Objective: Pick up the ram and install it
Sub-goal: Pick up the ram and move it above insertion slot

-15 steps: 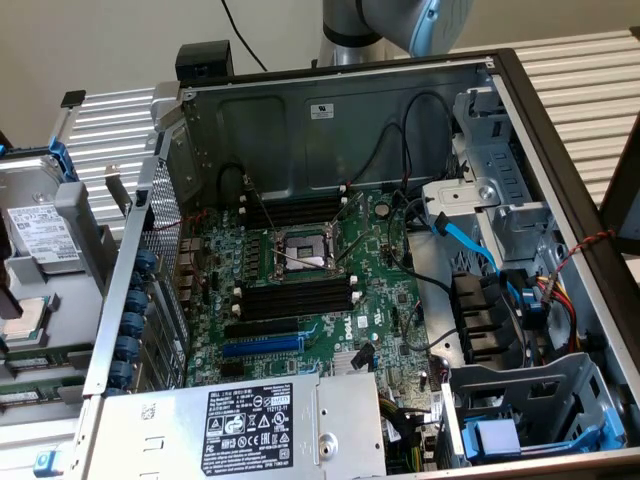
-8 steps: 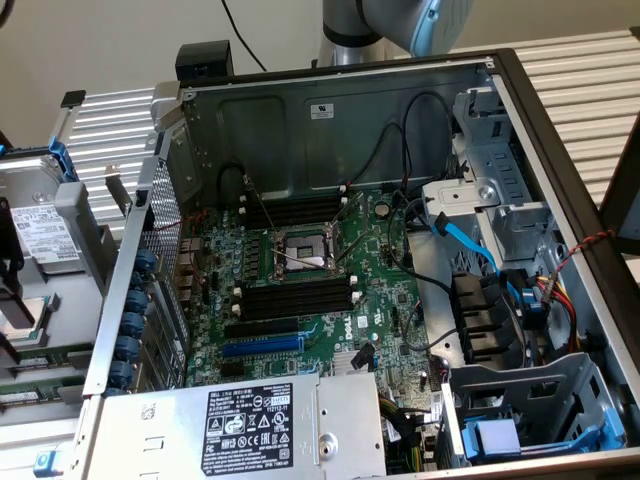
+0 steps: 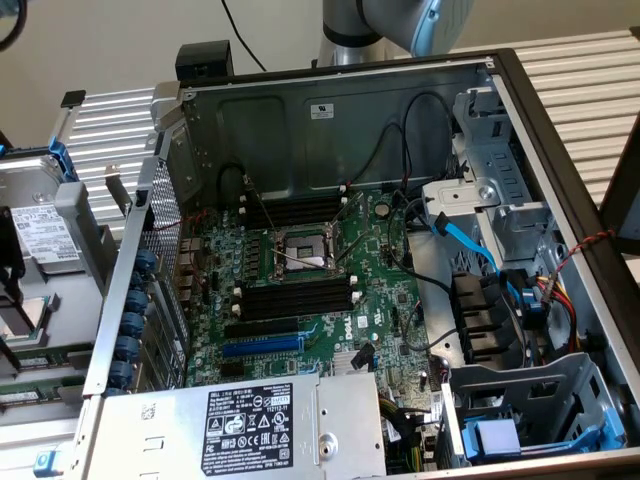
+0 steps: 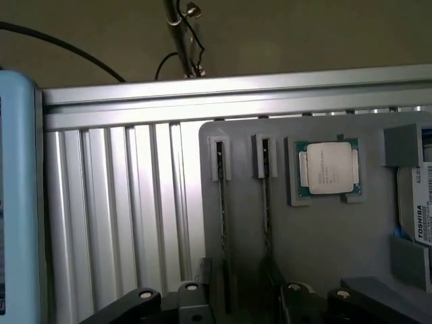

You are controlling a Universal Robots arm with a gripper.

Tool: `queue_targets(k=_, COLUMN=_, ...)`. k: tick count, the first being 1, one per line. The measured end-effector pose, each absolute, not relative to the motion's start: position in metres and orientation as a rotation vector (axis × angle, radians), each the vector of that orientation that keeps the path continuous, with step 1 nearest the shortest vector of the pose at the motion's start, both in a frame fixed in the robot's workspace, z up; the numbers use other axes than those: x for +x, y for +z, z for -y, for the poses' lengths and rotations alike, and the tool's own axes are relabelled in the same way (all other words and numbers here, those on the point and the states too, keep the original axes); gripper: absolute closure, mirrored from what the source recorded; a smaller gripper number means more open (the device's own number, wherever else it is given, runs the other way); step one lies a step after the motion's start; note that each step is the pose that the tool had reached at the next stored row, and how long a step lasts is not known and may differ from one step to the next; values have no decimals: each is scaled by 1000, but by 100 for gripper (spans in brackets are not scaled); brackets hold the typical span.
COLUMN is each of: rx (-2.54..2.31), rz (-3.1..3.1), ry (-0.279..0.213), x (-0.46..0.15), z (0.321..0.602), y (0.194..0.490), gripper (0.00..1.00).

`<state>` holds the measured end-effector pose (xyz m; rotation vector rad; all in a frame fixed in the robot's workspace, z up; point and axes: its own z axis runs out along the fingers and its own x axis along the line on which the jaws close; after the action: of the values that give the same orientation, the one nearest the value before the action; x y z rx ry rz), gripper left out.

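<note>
Two ram sticks stand on edge in a grey tray (image 4: 324,243), seen as thin dark strips: one ram stick (image 4: 223,223) and a second (image 4: 266,216) beside it, each with its far end in a small grey holder. My gripper (image 4: 239,287) hangs over their near ends, open, its black fingers (image 4: 206,277) apart on either side of the left stick and holding nothing. In the exterior view the open computer case shows the green motherboard (image 3: 390,290) with black memory slots (image 3: 295,297) on either side of the processor socket (image 3: 305,255).
A processor chip (image 4: 329,169) and a hard drive (image 4: 418,209) also sit in the tray. Ribbed aluminium table (image 4: 115,223) lies beside it. In the case are a blue expansion slot (image 3: 262,346), a power supply (image 3: 240,425), blue cables (image 3: 465,240) and drive cages (image 3: 520,200).
</note>
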<state>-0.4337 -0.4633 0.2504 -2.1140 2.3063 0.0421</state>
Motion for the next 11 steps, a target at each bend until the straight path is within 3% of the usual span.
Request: queue_targets(k=11, rx=-2113, rz=-2305, ry=39, x=-434, z=463, y=231, gripper=58)
